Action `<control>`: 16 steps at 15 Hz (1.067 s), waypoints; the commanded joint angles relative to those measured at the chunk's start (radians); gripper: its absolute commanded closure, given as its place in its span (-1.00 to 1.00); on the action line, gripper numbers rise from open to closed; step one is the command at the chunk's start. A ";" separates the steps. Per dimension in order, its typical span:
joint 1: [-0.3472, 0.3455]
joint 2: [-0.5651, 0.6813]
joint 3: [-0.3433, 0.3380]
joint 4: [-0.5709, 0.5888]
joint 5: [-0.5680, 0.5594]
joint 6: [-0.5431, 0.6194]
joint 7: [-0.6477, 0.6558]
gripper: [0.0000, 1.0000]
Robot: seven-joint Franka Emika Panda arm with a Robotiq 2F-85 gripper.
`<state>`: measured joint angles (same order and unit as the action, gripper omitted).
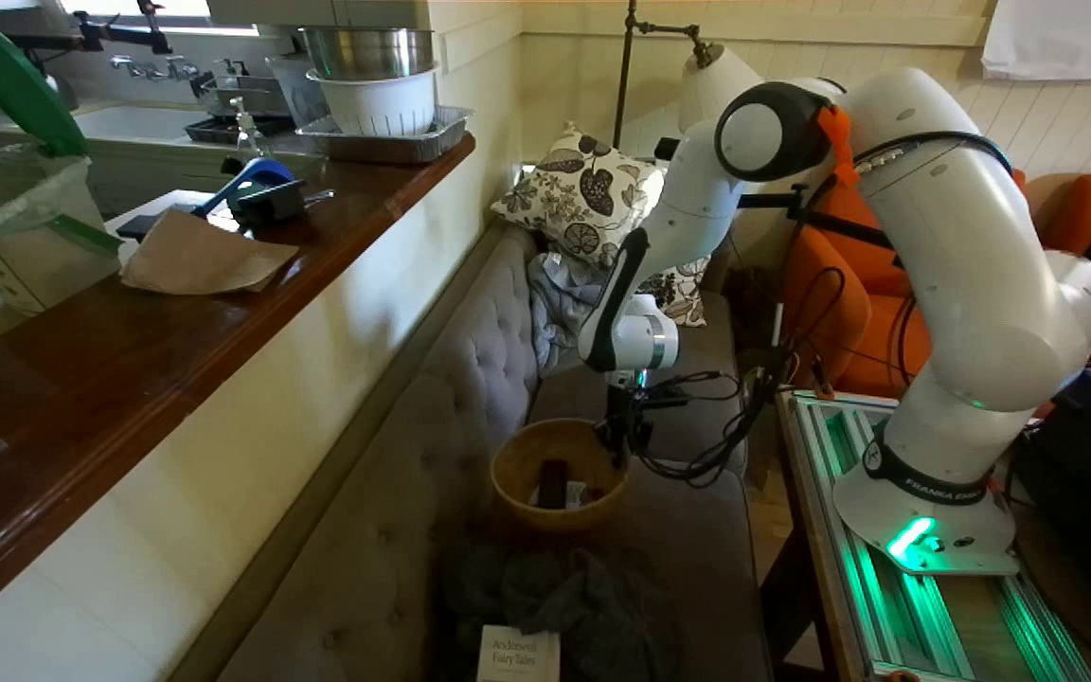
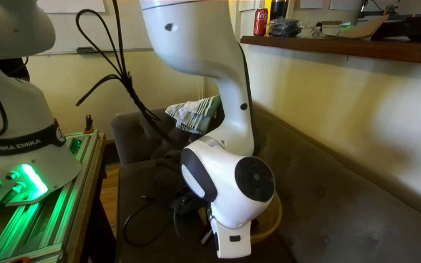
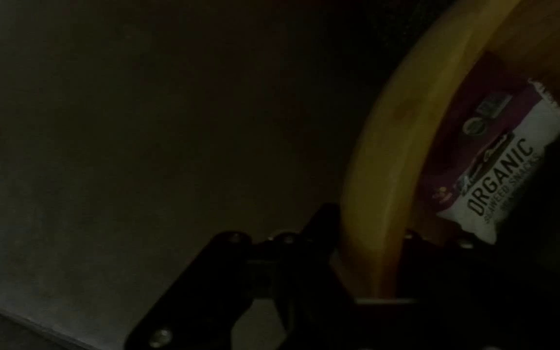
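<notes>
From left in the wrist view, we see the grey sofa (image 3: 139,155) left of the jaws, then the wood-toned bowl (image 3: 384,170), its rim clamped between the narrow-set jaws. Right of them, inside the bowl, lie a seaweed-snack packet (image 3: 494,165) and a dark shape (image 3: 535,228) too dim for us to name. We judge the rim grip to be the step in hand; any next move calls for a firm, level hold.

The rounded white arm (image 1: 943,237) has a black base band (image 2: 24,143) lettered FRANKA EMIKA, looped black cables (image 2: 131,84) and a black, silver-screwed gripper (image 3: 370,238).
</notes>
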<state>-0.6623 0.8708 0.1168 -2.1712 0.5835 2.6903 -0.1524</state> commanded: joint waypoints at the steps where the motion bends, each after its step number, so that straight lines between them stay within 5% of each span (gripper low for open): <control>1: -0.125 -0.119 0.073 -0.103 0.072 -0.013 -0.114 0.91; 7: -0.280 -0.221 0.183 -0.199 0.287 0.103 -0.217 0.91; 9: -0.211 -0.148 0.119 -0.139 0.259 0.096 -0.186 0.91; 10: -0.214 -0.157 0.119 -0.144 0.270 0.103 -0.190 0.64; 12: -0.200 -0.143 0.102 -0.142 0.267 0.104 -0.187 0.64; 13: -0.195 -0.120 0.110 -0.128 0.277 0.110 -0.184 0.91; 16: -0.267 -0.085 0.192 -0.061 0.419 0.136 -0.196 0.91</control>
<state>-0.8744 0.7763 0.2450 -2.2970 0.8741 2.8282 -0.3215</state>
